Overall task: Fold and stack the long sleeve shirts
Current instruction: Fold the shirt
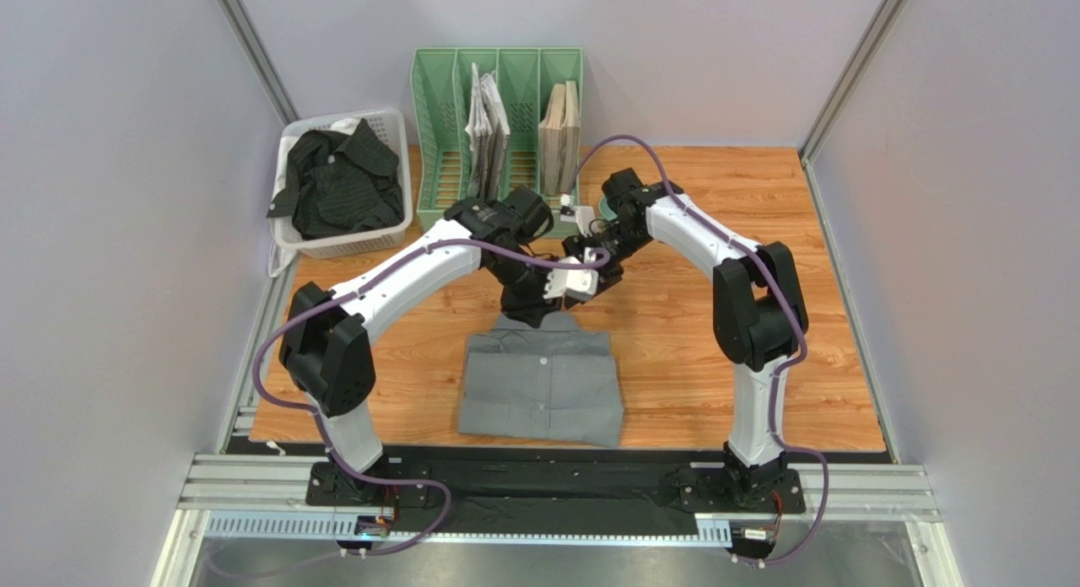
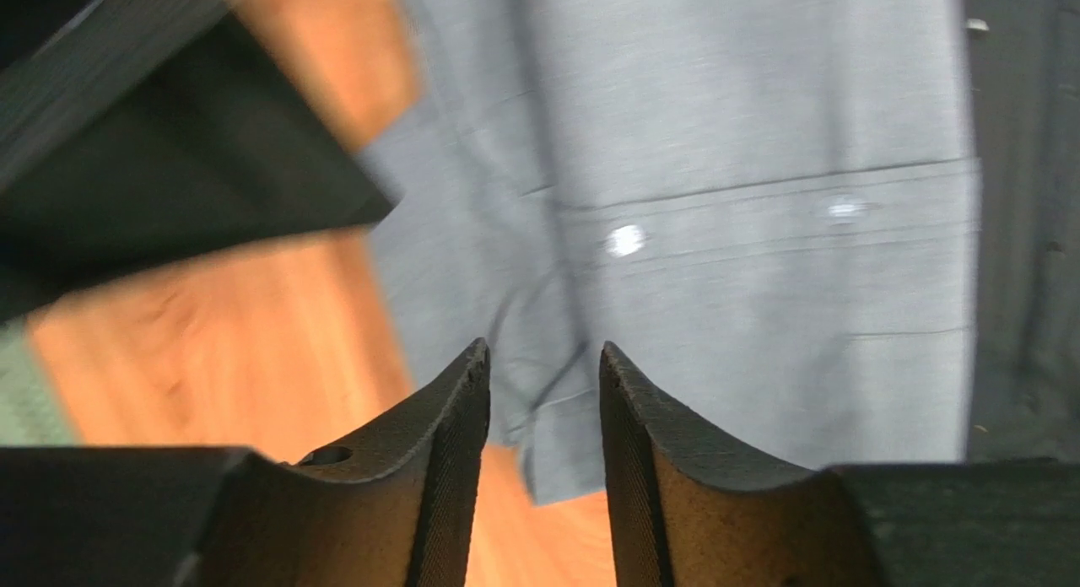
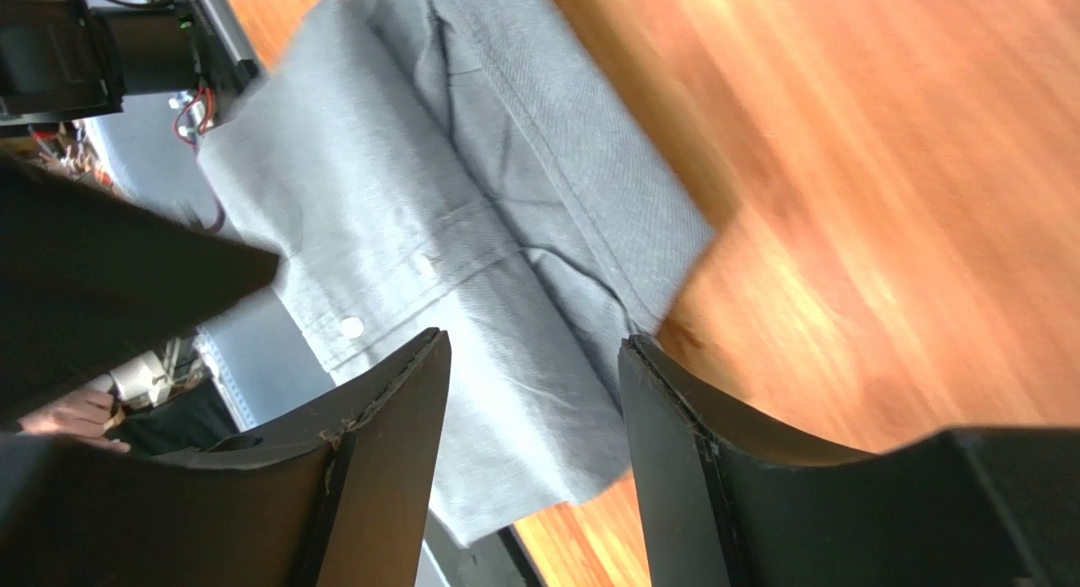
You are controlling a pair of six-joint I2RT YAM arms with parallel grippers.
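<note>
Wood desk [image 1: 710, 359] bore the grey shirt [image 1: 541, 385], folded, near centre. Over its far edge hung the left tool [image 2: 543, 353] and right tool [image 3: 533, 340], both parted, empty. Far left, the black shirt [image 1: 336, 176] lay heaped in a basket [image 1: 342, 243]; best lifted by both shoulders to spread flat.
</note>
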